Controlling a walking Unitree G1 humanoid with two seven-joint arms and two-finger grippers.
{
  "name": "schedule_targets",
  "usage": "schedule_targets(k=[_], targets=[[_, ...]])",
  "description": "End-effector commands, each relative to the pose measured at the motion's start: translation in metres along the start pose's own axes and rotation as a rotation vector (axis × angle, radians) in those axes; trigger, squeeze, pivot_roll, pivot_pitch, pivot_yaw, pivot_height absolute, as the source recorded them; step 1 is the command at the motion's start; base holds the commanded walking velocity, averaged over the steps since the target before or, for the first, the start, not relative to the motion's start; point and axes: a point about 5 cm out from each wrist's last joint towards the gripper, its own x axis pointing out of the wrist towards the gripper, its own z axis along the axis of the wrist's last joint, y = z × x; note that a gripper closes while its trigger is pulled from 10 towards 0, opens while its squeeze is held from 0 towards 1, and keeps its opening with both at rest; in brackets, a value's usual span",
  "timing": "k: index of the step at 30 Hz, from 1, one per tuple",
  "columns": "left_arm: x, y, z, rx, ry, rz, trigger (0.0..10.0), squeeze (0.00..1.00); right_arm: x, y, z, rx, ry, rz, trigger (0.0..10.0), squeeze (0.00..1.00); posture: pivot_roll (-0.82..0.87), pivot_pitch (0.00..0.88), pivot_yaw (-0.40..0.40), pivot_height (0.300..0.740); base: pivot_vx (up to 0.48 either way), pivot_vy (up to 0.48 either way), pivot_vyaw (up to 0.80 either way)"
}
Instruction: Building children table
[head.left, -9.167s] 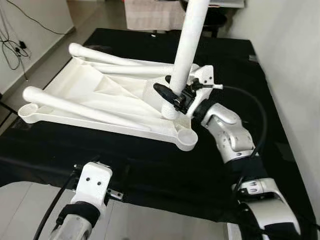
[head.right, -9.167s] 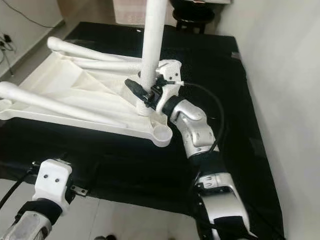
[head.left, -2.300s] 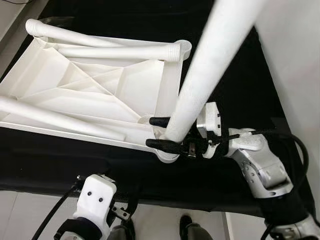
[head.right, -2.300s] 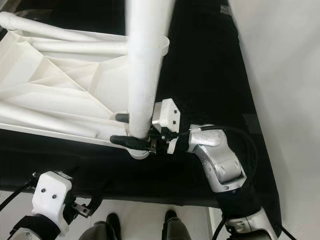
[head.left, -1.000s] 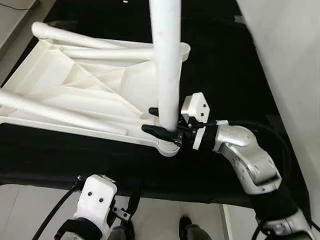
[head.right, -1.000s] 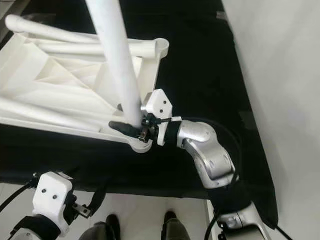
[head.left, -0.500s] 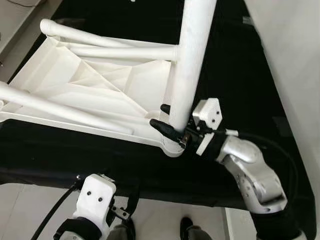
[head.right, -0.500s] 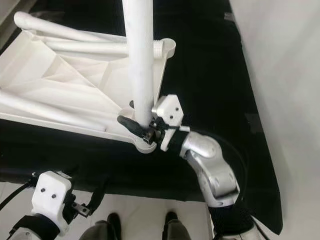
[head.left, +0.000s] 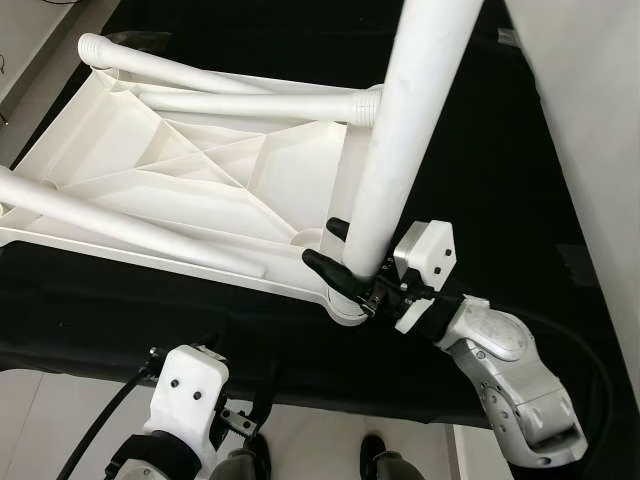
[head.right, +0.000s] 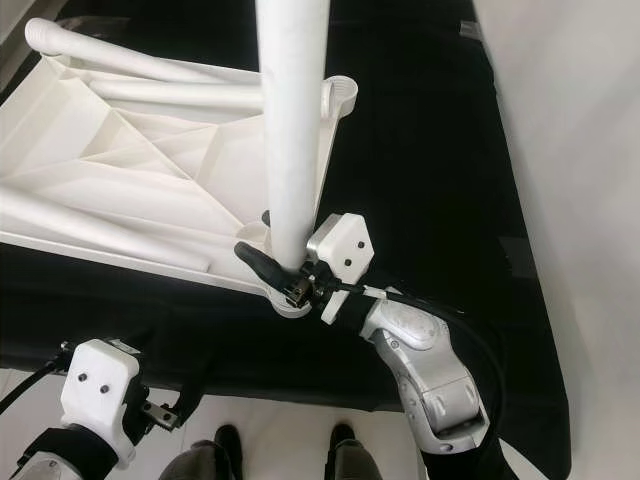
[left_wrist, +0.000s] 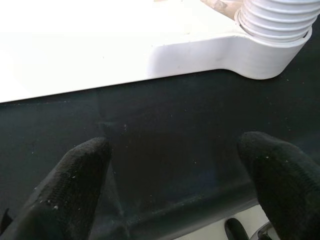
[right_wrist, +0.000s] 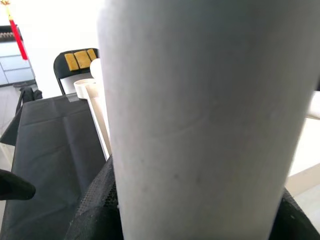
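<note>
The white children's table top (head.left: 180, 190) lies upside down on a black cloth. One white table leg (head.left: 400, 150) stands in its near right corner socket and leans slightly to the right. My right gripper (head.left: 326, 243) is shut on this leg just above its base; the leg (right_wrist: 200, 125) sits close between the black pads. My left gripper (left_wrist: 175, 165) hangs open and empty over the cloth's near edge, short of the table top rim (left_wrist: 150, 55) and a ribbed thread (left_wrist: 275, 20). Its white wrist (head.left: 188, 385) is at the lower left.
Other white legs (head.left: 220, 100) lie across the table top's underside. The black cloth (head.left: 480, 150) runs to a white wall (head.left: 600, 120) on the right. Dark shoes (head.right: 230, 440) stand on the pale floor below the cloth's near edge. A chair (right_wrist: 75, 62) stands farther off.
The upright leg's top has swung a little farther to the right, with my right gripper still shut near its base. The camera has shifted a little. The left arm has moved a little.
</note>
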Motion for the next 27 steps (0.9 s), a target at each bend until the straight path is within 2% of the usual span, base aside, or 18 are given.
schedule_targets(k=[1,4,10,14,18,21,27], targets=[[-0.002,0.000,-0.005,0.009,0.029,-0.007,10.0,0.00,-0.015,-0.004,-0.039,0.063,0.198,-0.061,10.0,0.00,0.03,0.391,0.011,0.740,0.000,0.000,0.00],[-0.002,0.000,-0.005,0.010,0.029,-0.007,10.0,0.00,-0.017,-0.003,-0.038,0.070,0.185,-0.038,10.0,0.00,0.03,0.389,0.011,0.740,0.000,0.000,0.00],[-0.002,0.001,-0.004,0.011,0.027,-0.008,10.0,0.00,-0.033,-0.004,-0.042,0.153,0.149,-0.029,10.0,0.00,0.03,0.396,0.016,0.740,0.000,0.000,0.00],[-0.001,0.001,-0.004,0.011,0.027,-0.009,10.0,0.00,-0.035,-0.002,-0.044,0.156,0.155,-0.018,10.0,0.00,0.03,0.396,0.017,0.740,0.000,0.000,0.00],[-0.001,0.001,-0.004,0.011,0.027,-0.009,10.0,0.00,-0.035,-0.001,-0.044,0.140,0.171,0.014,10.0,0.00,0.03,0.399,0.018,0.740,0.000,0.000,0.00],[0.000,0.001,-0.004,0.012,0.025,-0.009,10.0,0.00,-0.034,0.001,-0.044,0.086,0.209,0.099,10.0,0.00,0.03,0.400,0.015,0.740,0.000,0.000,0.00],[0.000,0.001,-0.004,0.013,0.025,-0.008,10.0,0.00,-0.034,0.002,-0.046,0.042,0.246,0.133,10.0,0.00,0.03,0.400,0.015,0.740,0.000,0.000,0.00]])
